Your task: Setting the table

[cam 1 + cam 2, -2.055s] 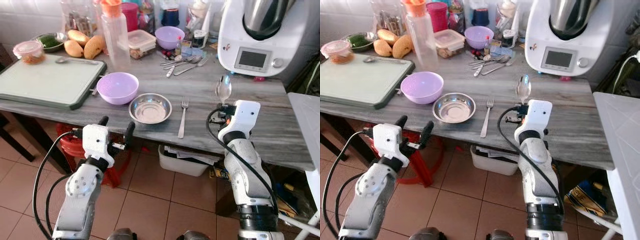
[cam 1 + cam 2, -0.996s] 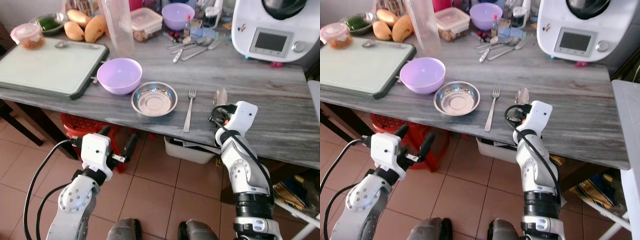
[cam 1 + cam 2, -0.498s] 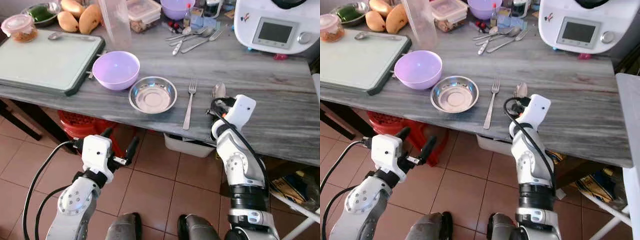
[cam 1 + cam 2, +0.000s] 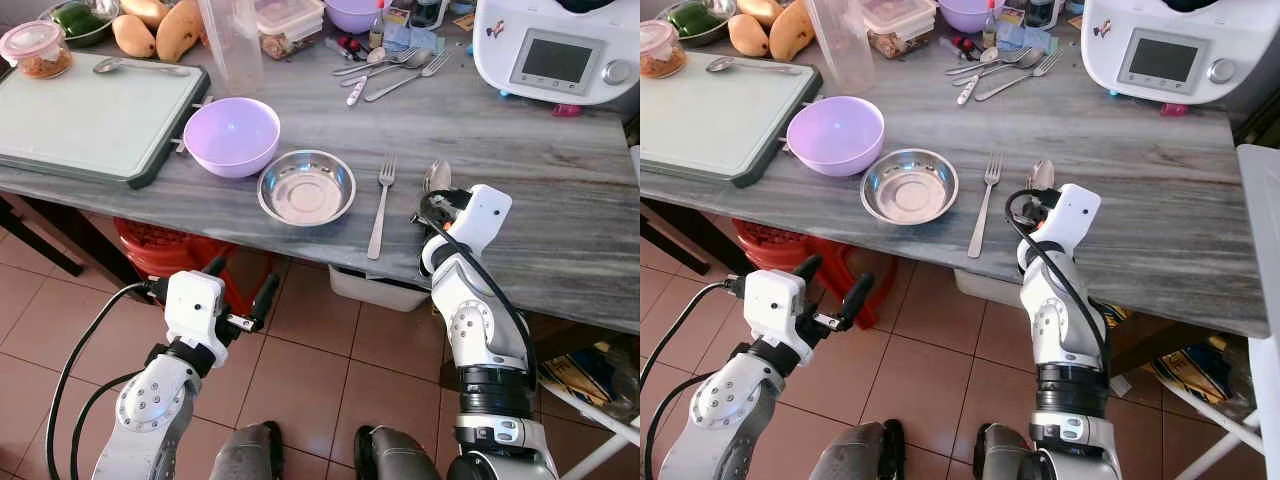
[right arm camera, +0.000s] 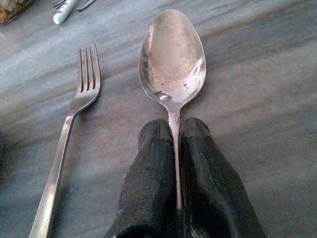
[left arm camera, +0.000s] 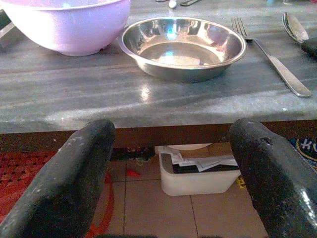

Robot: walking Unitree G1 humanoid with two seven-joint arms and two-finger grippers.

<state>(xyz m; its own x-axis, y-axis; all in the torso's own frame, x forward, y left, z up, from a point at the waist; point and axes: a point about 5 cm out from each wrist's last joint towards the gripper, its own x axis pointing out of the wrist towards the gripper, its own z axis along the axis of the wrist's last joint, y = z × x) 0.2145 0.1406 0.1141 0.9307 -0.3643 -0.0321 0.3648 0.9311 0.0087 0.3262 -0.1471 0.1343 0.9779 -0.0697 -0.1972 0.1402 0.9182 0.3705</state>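
A grey wood-grain table (image 4: 560, 200) is crossing the upper frame above a floor (image 4: 330, 390) of terracotta tiles. At upper left a green board (image 4: 90, 120) is lying; beside it a purple bowl (image 4: 232, 137) and a steel bowl (image 4: 306, 187) are sitting empty. Right of centre, the right gripper (image 5: 174, 148) is pinching the spoon (image 5: 172, 59) handle, its bowl held just above the table beside the fork (image 4: 380, 205). At lower left, the left gripper (image 4: 237, 290) is hanging with fingers spread wide.

Silver spoon (image 5: 172, 59) pinched in black fingers (image 5: 148, 183), silver fork (image 4: 380, 203) at its nine o'clock, shiny steel dish (image 4: 307, 187), lilac bowl (image 4: 232, 136), all but the spoon on grey streaked table (image 4: 560, 230).
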